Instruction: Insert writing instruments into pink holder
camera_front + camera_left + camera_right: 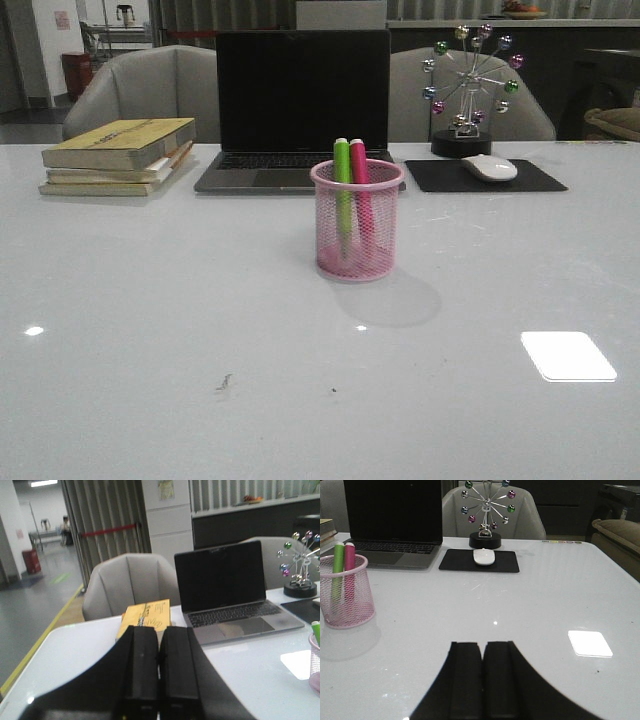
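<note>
A glossy white table (150, 330) fills the front view, with bright light reflections on its surface toward 4 o'clock. Two grey padded chairs (150, 85) stand behind it at 11 and 1 o'clock. Beyond them are vertical grey blinds (105, 515), a white pillar (165, 517) and a dark counter (250, 520). At 10 o'clock, a grey floor (35, 605) with a yellow line leads to a red bin (31, 560).
</note>
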You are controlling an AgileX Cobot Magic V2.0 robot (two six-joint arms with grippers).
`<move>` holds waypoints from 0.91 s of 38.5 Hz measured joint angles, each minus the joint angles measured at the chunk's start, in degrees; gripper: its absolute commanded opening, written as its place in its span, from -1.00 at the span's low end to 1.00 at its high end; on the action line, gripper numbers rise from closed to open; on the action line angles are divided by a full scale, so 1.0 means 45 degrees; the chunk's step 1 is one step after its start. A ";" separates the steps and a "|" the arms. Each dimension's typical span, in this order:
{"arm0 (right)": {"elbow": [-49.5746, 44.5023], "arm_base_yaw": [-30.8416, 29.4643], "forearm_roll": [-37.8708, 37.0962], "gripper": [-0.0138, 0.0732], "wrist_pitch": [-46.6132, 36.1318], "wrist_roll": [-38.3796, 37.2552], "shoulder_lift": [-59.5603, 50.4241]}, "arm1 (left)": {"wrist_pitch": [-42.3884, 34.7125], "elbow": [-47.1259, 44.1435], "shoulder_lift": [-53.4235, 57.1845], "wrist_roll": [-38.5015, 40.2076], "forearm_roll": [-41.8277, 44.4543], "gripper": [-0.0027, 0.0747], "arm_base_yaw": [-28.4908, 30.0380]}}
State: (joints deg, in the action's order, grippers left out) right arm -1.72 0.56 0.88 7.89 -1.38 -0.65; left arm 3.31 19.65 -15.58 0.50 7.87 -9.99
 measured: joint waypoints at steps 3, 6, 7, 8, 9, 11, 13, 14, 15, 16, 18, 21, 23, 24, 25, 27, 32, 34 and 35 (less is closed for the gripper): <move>0.0000 0.0000 0.0000 -0.57 0.0000 0.0000 0.0000 | -0.1029 -0.0742 0.0000 0.0000 0.0027 -0.67 0.0105; 0.0000 0.0000 0.0000 -0.57 0.0000 0.0000 0.0000 | -0.1838 -0.1454 0.0000 0.0000 -0.0080 -0.67 0.0372; 0.0000 0.0000 0.0000 -0.57 0.0000 0.0000 0.0000 | -0.2015 -0.1691 0.0000 0.0000 -0.0176 -0.67 0.0553; 0.0000 0.0000 0.0000 -0.57 0.0000 0.0000 0.0000 | -0.2199 -0.1856 0.0000 0.0000 -0.0336 -0.67 0.0715; 0.0000 0.0000 0.0000 -0.57 0.0000 0.0000 0.0000 | -0.2317 -0.2068 0.0000 0.0000 -0.0485 -0.67 0.0956; 0.0000 0.0000 0.0000 -0.57 0.0000 0.0000 0.0000 | -0.2571 -0.2404 0.0034 0.0000 -0.0807 -0.67 0.1417; 0.0000 0.0000 0.0000 -0.57 0.0000 0.0000 0.0000 | -0.2770 -0.2693 0.0192 0.0000 -0.0958 -0.67 0.1858; 0.0000 0.0000 0.0000 -0.57 0.0004 0.0000 0.0000 | -0.2824 -0.2841 0.0290 0.0000 -0.0990 -0.67 0.2080; 0.0000 0.0000 0.0000 -0.57 0.0004 0.0000 0.0000 | -0.2900 -0.2942 0.0439 0.0000 -0.1048 -0.67 0.2234; 0.0000 0.0000 0.0000 -0.57 0.0004 0.0000 0.0000 | -0.2948 -0.3078 0.0563 0.0000 -0.1072 -0.67 0.2392; 0.0000 0.0000 0.0000 -0.57 0.0004 0.0000 0.0000 | -0.3052 -0.3316 0.0949 0.0000 -0.1072 -0.67 0.2574; 0.0000 0.0000 0.0000 -0.57 0.0004 0.0000 0.0000 | -0.3165 -0.3848 0.1628 0.0000 -0.1072 -0.67 0.2685; 0.0000 0.0000 0.0000 -0.57 0.0004 0.0000 0.0000 | -0.3165 -0.4254 0.2190 0.0000 -0.1072 -0.67 0.2682; 0.0000 0.0000 0.0000 -0.57 0.0004 0.0000 0.0000 | -0.3113 -0.4423 0.2446 0.0000 -0.1072 -0.67 0.2682; 0.0000 0.0000 0.0000 -0.57 0.0004 0.0000 0.0000 | -0.2775 -0.4423 0.2762 0.0000 -0.1072 -0.67 0.2682; 0.0000 0.0000 0.0000 -0.57 0.0004 0.0000 0.0000 | -0.2373 -0.4423 0.3310 0.0000 -0.1072 -0.67 0.2682; 0.0000 0.0000 0.0000 -0.57 0.0004 0.0000 0.0000 | -0.0937 -0.4423 0.3537 0.0000 -0.1072 -0.67 0.2682; 0.0000 0.0000 0.0000 -0.57 0.0026 0.0000 0.0000 | -0.0594 -0.4423 0.3537 0.0000 -0.1072 -0.67 0.2652; 0.0000 0.0000 0.0000 -0.57 0.0026 0.0000 0.0000 | -0.0455 -0.4423 0.3537 0.0000 -0.1072 -0.67 0.2594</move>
State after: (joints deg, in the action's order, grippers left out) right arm -1.72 0.56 0.88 8.00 -1.38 -0.65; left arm 1.27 -0.25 0.33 0.50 3.05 1.68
